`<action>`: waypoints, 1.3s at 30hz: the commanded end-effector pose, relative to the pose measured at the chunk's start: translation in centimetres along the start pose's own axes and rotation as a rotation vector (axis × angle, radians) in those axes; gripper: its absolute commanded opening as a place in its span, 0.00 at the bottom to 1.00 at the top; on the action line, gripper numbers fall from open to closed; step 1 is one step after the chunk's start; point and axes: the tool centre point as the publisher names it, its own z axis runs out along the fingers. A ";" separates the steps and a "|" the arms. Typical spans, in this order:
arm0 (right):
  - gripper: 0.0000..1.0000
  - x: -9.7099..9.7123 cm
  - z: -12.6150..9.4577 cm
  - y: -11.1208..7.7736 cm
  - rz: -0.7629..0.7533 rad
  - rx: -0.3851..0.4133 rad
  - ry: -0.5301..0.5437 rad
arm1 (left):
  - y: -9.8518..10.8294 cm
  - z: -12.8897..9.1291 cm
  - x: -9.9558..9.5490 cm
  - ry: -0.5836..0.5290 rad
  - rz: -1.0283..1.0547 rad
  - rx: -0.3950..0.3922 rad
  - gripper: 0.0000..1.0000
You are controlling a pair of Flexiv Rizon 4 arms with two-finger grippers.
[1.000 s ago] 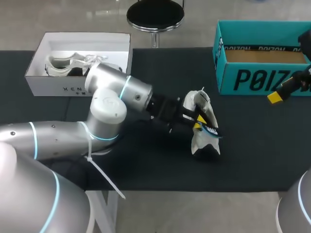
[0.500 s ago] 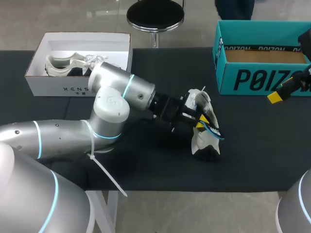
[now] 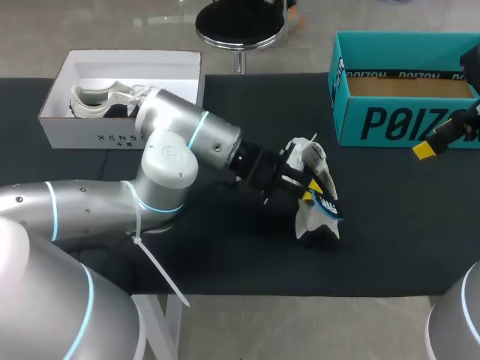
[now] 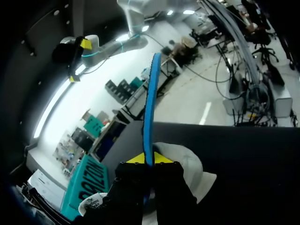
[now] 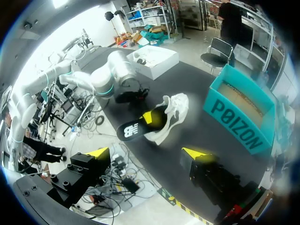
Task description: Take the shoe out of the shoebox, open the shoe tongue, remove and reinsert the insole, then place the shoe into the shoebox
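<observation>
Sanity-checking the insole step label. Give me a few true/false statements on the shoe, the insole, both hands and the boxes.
1. The shoe stands on the table, outside both boxes. True.
2. The left hand is shut on the insole. True.
3. The right hand is gripping the shoe. False: it is open and holds nothing, off by the teal box.
4. The white box has nothing in it. False: a second shoe lies inside.
</observation>
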 end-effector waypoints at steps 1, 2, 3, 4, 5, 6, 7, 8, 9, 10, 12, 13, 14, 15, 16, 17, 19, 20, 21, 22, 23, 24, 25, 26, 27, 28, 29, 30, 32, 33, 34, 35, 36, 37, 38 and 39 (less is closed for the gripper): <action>1.00 -0.1 0.1 0.2 0.001 0.005 0.000 | 1.1 0.3 0.2 -0.017 -0.016 -0.025 0.00; 1.00 -0.1 0.1 0.2 0.001 0.005 0.000 | 1.5 0.2 0.2 -0.021 -0.024 -0.032 0.00; 1.00 -0.1 0.1 0.2 0.001 0.005 0.000 | 1.9 0.1 0.2 -0.026 -0.019 -0.041 0.00; 1.00 -0.1 0.1 0.2 0.001 0.005 0.000 | 2.2 0.1 0.1 -0.026 -0.021 -0.056 0.00; 1.00 -0.1 0.1 0.2 0.001 0.005 0.000 | 2.6 0.0 0.1 -0.028 -0.023 -0.063 0.00; 1.00 -0.1 0.1 0.2 0.001 0.005 0.000 | 3.0 -0.1 0.1 -0.032 -0.029 -0.070 0.00; 1.00 -0.1 0.1 0.2 0.001 0.005 0.000 | 3.3 -0.1 0.1 -0.032 -0.037 -0.082 0.00; 1.00 -0.1 0.1 0.2 0.001 0.005 0.000 | 3.5 -0.1 0.0 -0.031 -0.037 -0.090 0.00; 1.00 -0.1 0.1 0.2 0.001 0.005 0.000 | 3.7 -0.2 0.0 -0.031 -0.038 -0.091 0.00; 1.00 -0.1 0.1 0.2 0.001 0.005 0.000 | 3.7 -0.2 -0.1 -0.030 -0.042 -0.094 0.00; 1.00 -0.1 0.1 0.2 0.001 0.005 0.000 | 3.6 -0.4 -0.4 -0.025 -0.042 -0.097 0.00; 1.00 -0.1 0.1 0.2 0.001 0.005 0.000 | 3.4 -0.4 -0.4 -0.022 -0.041 -0.096 0.00; 1.00 -0.1 0.1 0.2 0.001 0.005 0.000 | 3.2 -0.5 -0.5 -0.019 -0.039 -0.093 0.20; 1.00 -0.1 0.1 0.2 0.001 0.005 0.000 | 3.1 -0.5 -0.5 -0.015 -0.035 -0.092 0.44; 1.00 -0.1 0.1 0.2 0.001 0.005 0.000 | 2.9 -0.6 -0.5 -0.013 -0.032 -0.090 0.49; 1.00 -0.1 0.1 0.2 0.001 0.005 0.000 | 2.8 -0.6 -0.5 -0.012 -0.031 -0.088 0.49; 1.00 -0.1 0.1 0.2 0.001 0.005 0.000 | 2.5 -0.8 -0.5 -0.009 -0.032 -0.085 0.62; 1.00 -0.1 0.1 0.2 0.001 0.005 0.000 | 2.4 -0.8 -0.5 -0.007 -0.031 -0.084 0.65; 1.00 -0.1 0.1 0.2 0.001 0.005 0.000 | 2.3 -0.9 -0.6 -0.006 -0.031 -0.083 0.69; 1.00 -0.1 0.1 0.2 0.001 0.005 0.000 | 2.2 -1.0 -0.6 -0.005 -0.030 -0.082 0.70; 1.00 -0.1 0.1 0.2 0.001 0.005 0.000 | 2.0 -1.0 -0.6 -0.004 -0.027 -0.080 0.65; 1.00 -0.1 0.1 0.2 0.001 0.005 0.000 | 1.9 -1.1 -0.6 -0.003 -0.025 -0.078 0.64; 1.00 -0.1 0.1 0.2 0.001 0.005 0.000 | 1.8 -1.0 -0.7 -0.002 -0.023 -0.075 0.63; 1.00 -0.1 0.1 0.2 0.001 0.005 0.000 | 1.7 -1.0 -0.7 -0.001 -0.020 -0.073 0.60; 1.00 -0.1 0.1 0.2 0.001 0.005 0.000 | 1.5 -1.0 -0.7 0.000 -0.019 -0.072 0.60; 1.00 -0.1 0.1 0.2 0.001 0.005 0.000 | 1.4 -0.9 -0.8 0.001 -0.017 -0.069 0.59; 1.00 -0.1 0.1 0.2 0.001 0.005 0.000 | 1.3 -0.8 -0.7 0.002 -0.015 -0.065 0.57; 1.00 -0.1 0.1 0.2 0.001 0.005 0.000 | 1.3 -0.6 -0.7 0.004 -0.014 -0.064 0.53; 1.00 -0.1 0.1 0.2 0.001 0.005 0.000 | 1.2 -0.4 -0.7 0.007 -0.013 -0.059 0.47; 1.00 -0.1 0.1 0.2 0.001 0.005 0.000 | 1.1 -0.2 -0.6 0.008 -0.012 -0.057 0.45; 1.00 -0.1 0.1 0.2 0.001 0.005 0.000 | 1.0 -0.1 -0.6 0.009 -0.010 -0.055 0.37; 1.00 -0.1 0.1 0.2 0.001 0.005 0.000 | 0.9 0.0 -0.6 0.011 -0.008 -0.052 0.33; 1.00 -0.1 0.1 0.2 0.001 0.005 0.000 | 0.9 0.1 -0.5 0.013 -0.006 -0.050 0.30; 1.00 -0.1 0.1 0.2 0.001 0.005 0.000 | 0.9 0.2 -0.4 0.014 -0.005 -0.049 0.13; 1.00 -0.1 0.1 0.2 0.001 0.005 0.000 | 0.9 0.2 -0.3 0.015 -0.004 -0.048 0.01; 1.00 -0.1 0.1 0.2 0.001 0.005 0.000 | 1.0 0.2 -0.2 0.017 -0.005 -0.049 0.00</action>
